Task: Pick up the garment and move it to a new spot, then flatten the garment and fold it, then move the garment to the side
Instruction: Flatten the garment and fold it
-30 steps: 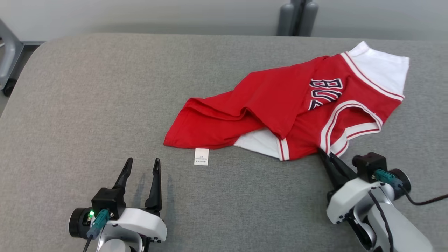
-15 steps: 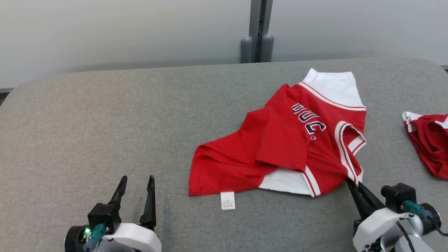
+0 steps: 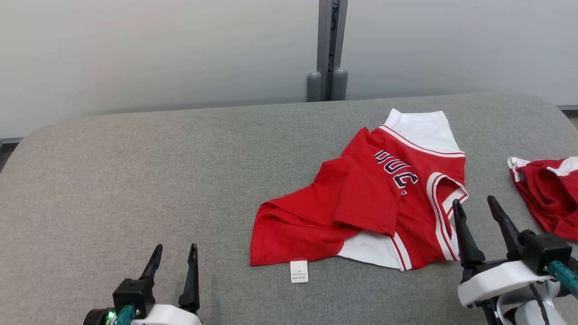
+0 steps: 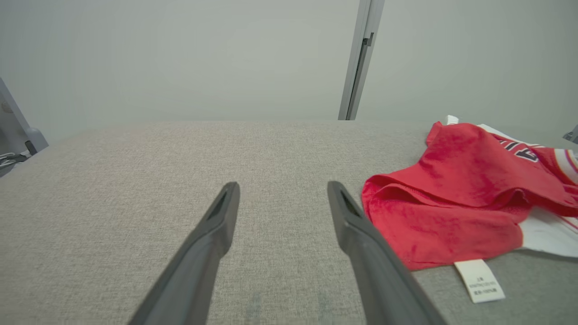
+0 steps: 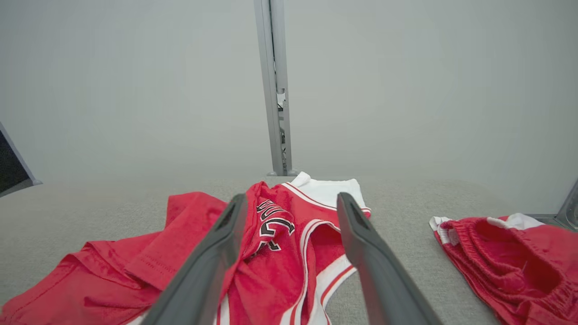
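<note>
The garment lay rumpled toward the table's right edge. The left gripper and right gripper, both at the near edge, gaped empty.

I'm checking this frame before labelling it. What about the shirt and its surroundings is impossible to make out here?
1. Care label: the print is too small to read in the head and left wrist views.
2. Lettering on the garment: in the head view a red fold covers part of it, so the word and number are incomplete.
3. Second red garment: cut off by the head view's right edge.
4. Near white sleeve: mostly under red fabric.
</note>
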Controlling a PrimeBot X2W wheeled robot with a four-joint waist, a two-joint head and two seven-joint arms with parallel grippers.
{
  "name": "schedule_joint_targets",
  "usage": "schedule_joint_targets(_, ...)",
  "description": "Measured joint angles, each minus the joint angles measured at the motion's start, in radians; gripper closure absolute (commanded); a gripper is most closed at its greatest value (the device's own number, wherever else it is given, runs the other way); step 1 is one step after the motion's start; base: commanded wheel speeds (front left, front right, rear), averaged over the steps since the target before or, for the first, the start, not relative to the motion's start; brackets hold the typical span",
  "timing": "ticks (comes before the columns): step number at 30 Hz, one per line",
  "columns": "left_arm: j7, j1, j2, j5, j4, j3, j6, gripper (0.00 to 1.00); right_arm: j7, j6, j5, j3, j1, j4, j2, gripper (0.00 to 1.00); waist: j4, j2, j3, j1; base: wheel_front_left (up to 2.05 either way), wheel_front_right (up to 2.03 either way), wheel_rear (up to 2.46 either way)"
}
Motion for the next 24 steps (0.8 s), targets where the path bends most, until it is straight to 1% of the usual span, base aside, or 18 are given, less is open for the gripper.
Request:
schedule_joint_targets(4, 0.000, 0.014, 0.000, 0.002, -0.007, 0.003, -0.003, 0.00, 0.000, 0.000, -0.036, -0.044, 0.041, -0.088, 0.046, 0.00, 0.003, 0.0000, -0.016, -0.0001, 0.00, 0.00, 0.00)
schedule_joint_targets(8, 0.000, 0.033, 0.000, 0.009, -0.014, 0.000, -0.004, 0.00, 0.000, 0.000, -0.038, -0.066, 0.082, -0.112, 0.069, 0.00, 0.000, 0.0000, -0.024, 0.0000, 0.00, 0.00, 0.00)
schedule_joint_targets(14, 0.000, 0.036, 0.001, 0.006, -0.005, -0.023, -0.008, 0.00, 0.000, 0.000, -0.039, -0.055, 0.086, -0.110, 0.075, 0.00, -0.007, 0.0000, -0.018, 0.0000, 0.00, 0.00, 0.00)
schedule_joint_targets(20, 0.000, 0.015, 0.000, -0.038, 0.019, -0.089, -0.021, 0.00, 0.000, 0.000, -0.036, -0.039, 0.065, -0.112, 0.076, 0.00, -0.023, 0.0000, 0.019, 0.0000, 0.00, 0.00, 0.00)
schedule_joint_targets(24, 0.000, -0.025, 0.000, -0.063, 0.039, -0.128, -0.020, 0.00, 0.000, 0.000, -0.033, -0.022, 0.049, -0.112, 0.076, 0.00, -0.045, 0.0000, 0.052, 0.0000, 0.00, 0.00, 0.00)
